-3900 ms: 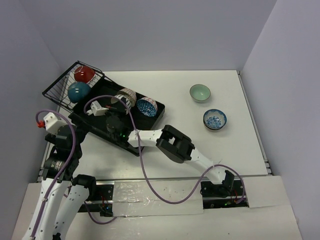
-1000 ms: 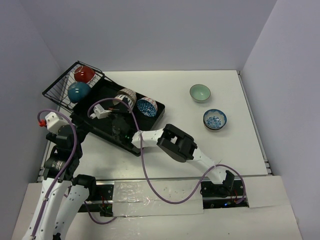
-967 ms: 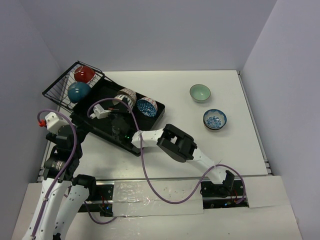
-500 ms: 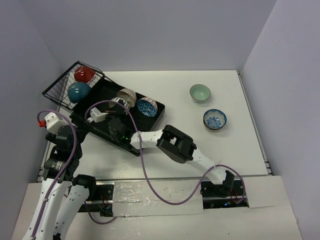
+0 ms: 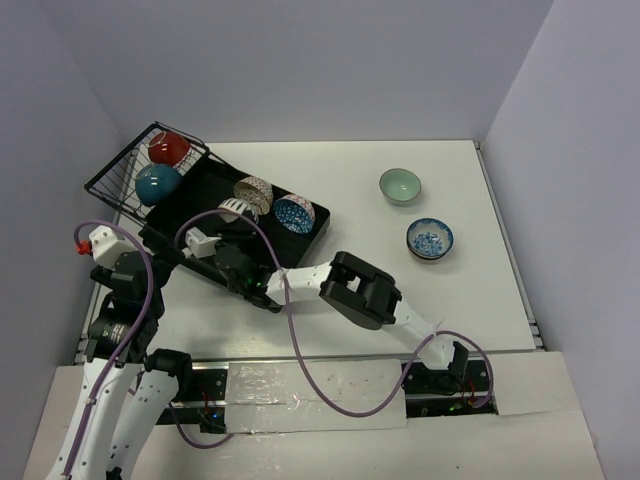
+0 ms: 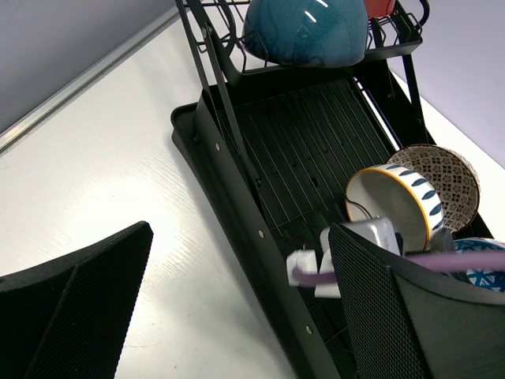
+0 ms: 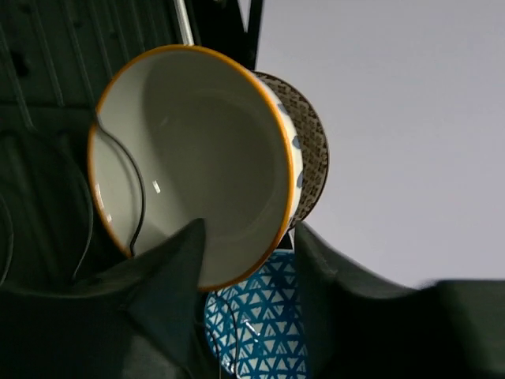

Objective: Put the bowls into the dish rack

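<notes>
The black dish rack [image 5: 205, 262] lies at the back left; its wire basket holds a red bowl [image 5: 168, 147] and a teal bowl [image 5: 158, 184]. On its ribbed tray a cream bowl with an orange rim [image 7: 197, 158] stands on edge against a brown lattice bowl [image 7: 316, 162], with a blue-and-white triangle bowl [image 7: 260, 332] behind. My right gripper [image 7: 245, 284] is open, and the cream bowl's lower rim sits loose between its fingers. A mint green bowl [image 5: 400, 185] and a blue speckled bowl [image 5: 430, 238] rest on the table at the right. My left gripper [image 6: 237, 316] hangs open over the rack's near edge [image 6: 237, 213].
The right arm [image 5: 355, 290] stretches across the table's middle toward the rack, trailing a purple cable [image 5: 290, 340]. Walls close in on the left, back and right. The left arm [image 5: 120, 290] stands beside the rack's near-left corner.
My right gripper was shut on the cream bowl and has now opened. The bowl stands on edge in the tray and the right wrist has drawn back toward the near side.
</notes>
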